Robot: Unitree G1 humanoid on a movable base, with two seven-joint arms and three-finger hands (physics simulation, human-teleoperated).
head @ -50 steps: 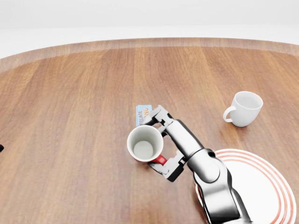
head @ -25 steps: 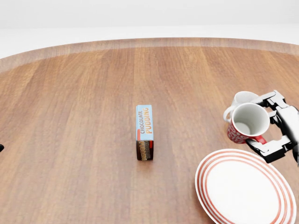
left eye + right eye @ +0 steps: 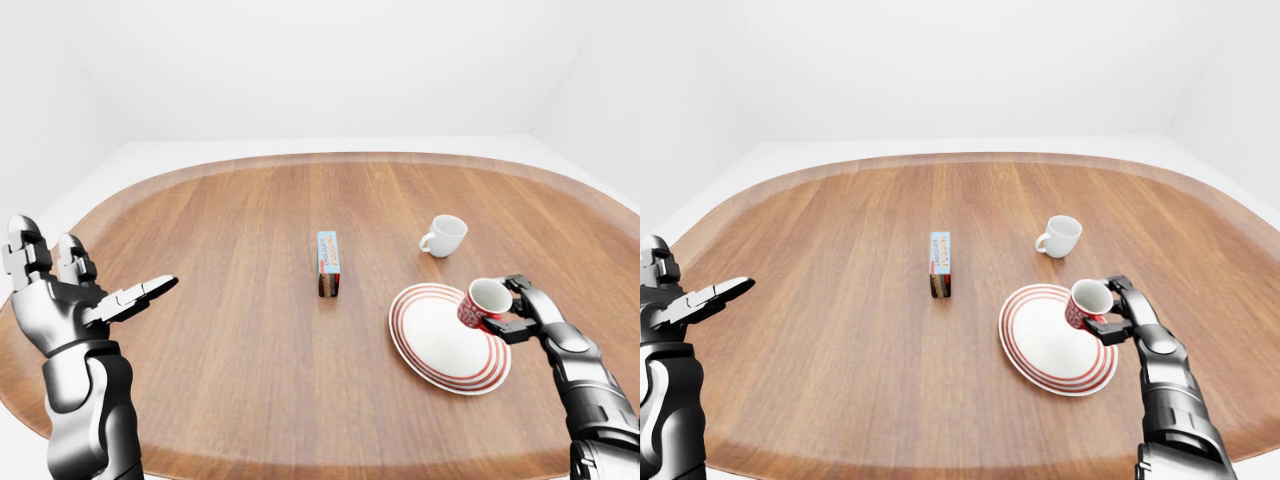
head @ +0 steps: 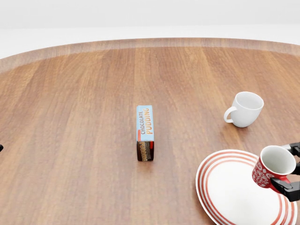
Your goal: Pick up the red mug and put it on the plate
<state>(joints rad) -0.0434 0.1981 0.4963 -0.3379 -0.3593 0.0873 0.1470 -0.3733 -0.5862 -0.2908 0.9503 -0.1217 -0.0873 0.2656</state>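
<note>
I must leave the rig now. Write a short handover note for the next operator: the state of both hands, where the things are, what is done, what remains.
Right hand: shut on the red mug, held tilted over the right rim of the plate; whether it touches the plate cannot be told.
Left hand: open, raised at the left of the left-eye view, holding nothing.
Done: mug picked up and carried to the plate.
Left: lower the mug upright onto the plate, probably nearer its middle, then open the fingers and withdraw.
Nearby: white cup and pudding box, both apart from the plate.
</note>
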